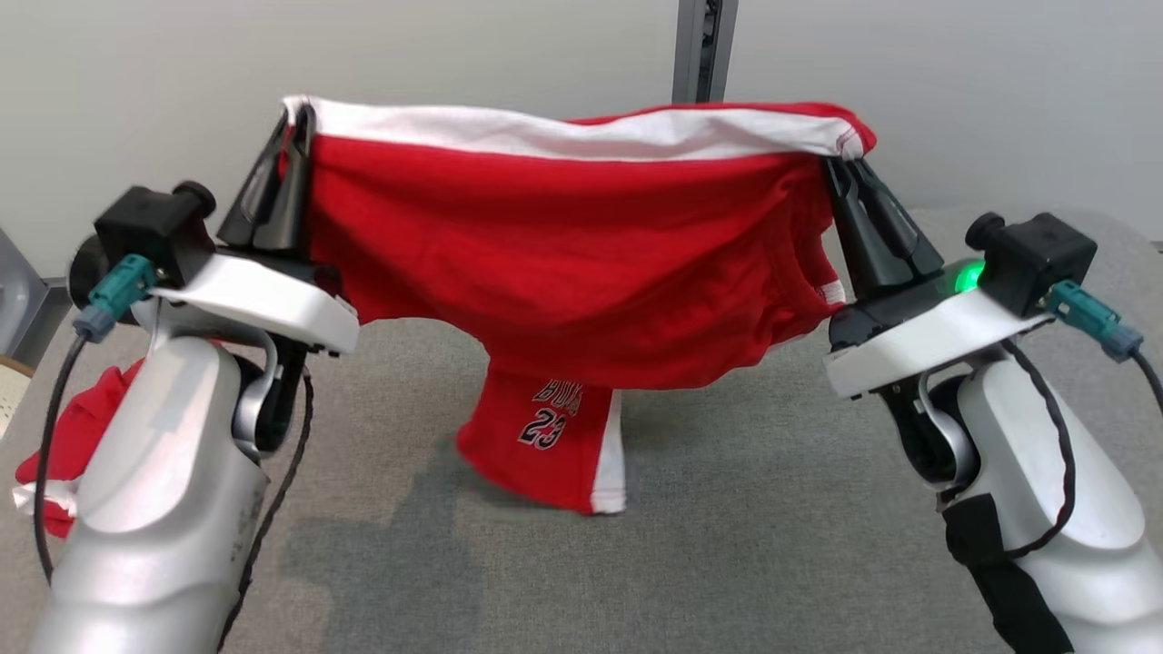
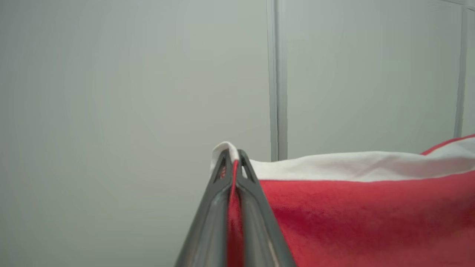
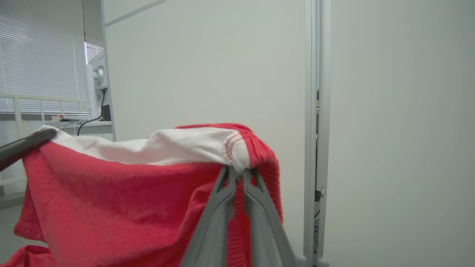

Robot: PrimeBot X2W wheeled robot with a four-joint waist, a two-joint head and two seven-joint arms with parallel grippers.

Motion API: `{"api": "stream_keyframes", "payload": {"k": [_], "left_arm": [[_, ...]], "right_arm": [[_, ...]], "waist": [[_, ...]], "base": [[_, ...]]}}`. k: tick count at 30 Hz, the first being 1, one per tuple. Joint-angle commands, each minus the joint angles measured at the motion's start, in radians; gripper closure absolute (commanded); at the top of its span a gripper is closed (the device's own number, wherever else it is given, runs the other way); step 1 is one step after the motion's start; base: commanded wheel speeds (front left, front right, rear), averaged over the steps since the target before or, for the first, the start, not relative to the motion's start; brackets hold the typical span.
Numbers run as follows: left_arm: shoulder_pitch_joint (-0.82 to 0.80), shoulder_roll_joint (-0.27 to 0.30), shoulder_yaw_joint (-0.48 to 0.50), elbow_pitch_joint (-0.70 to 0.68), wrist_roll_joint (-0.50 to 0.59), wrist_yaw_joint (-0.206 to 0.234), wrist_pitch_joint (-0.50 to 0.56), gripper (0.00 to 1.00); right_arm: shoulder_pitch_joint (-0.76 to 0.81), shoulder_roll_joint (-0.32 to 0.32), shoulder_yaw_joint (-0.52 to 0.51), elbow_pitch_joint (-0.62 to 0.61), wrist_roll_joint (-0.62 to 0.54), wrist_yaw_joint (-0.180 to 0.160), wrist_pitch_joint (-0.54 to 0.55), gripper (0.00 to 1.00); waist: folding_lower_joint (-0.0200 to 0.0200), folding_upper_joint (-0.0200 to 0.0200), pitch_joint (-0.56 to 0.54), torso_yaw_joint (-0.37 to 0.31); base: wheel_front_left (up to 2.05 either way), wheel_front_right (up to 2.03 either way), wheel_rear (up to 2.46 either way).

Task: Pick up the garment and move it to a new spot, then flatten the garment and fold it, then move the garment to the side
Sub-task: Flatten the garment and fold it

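Claws held the red garment (image 1: 563,245) aloft: the left claw (image 1: 298,118) and right claw (image 1: 834,168) were each pinched tight on a top corner, stretching its white band taut, likely to spread it for flattening. Farther off, its lower end hung down to the grey table (image 1: 772,545), showing "23" (letters above half hidden).

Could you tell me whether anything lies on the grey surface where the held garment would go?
Nothing visible does: the grey surface beneath the garment is bare. The left gripper and right gripper hold its top edge. Another red cloth lies aside, by the left forearm.
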Motion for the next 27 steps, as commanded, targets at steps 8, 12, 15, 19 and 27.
{"api": "stream_keyframes", "payload": {"k": [8,12,15,19,27], "left_arm": [[-0.132,0.011,-0.037,-0.010,0.041,-0.008,0.031,1.00],[-0.271,0.006,-0.057,0.011,0.064,-0.024,0.034,1.00],[-0.403,0.005,-0.056,0.036,0.090,-0.020,0.023,1.00],[-0.544,0.010,-0.047,0.064,0.117,-0.015,0.011,1.00],[-0.798,-0.008,-0.025,0.047,0.215,-0.010,-0.002,1.00]], "right_arm": [[-0.168,-0.047,0.064,0.073,0.015,0.000,0.000,1.00],[-0.319,-0.055,0.080,0.115,-0.007,0.000,0.000,1.00],[-0.455,-0.061,0.072,0.149,-0.044,0.000,0.000,1.00],[-0.614,-0.069,0.044,0.185,-0.096,0.000,0.000,1.00],[-0.853,-0.071,-0.077,0.267,-0.270,0.000,0.000,1.00]], "waist": [[0.0000,0.0000,0.128,0.002],[0.0000,0.0000,0.253,0.009],[0.0000,0.0000,0.341,0.020],[0.0000,0.0000,0.408,0.031],[0.0000,0.0000,0.475,0.071]], "base": [[0.00,0.00,0.00],[0.00,0.00,0.00],[0.00,0.00,0.00],[0.00,0.00,0.00],[0.00,0.00,0.00]]}}
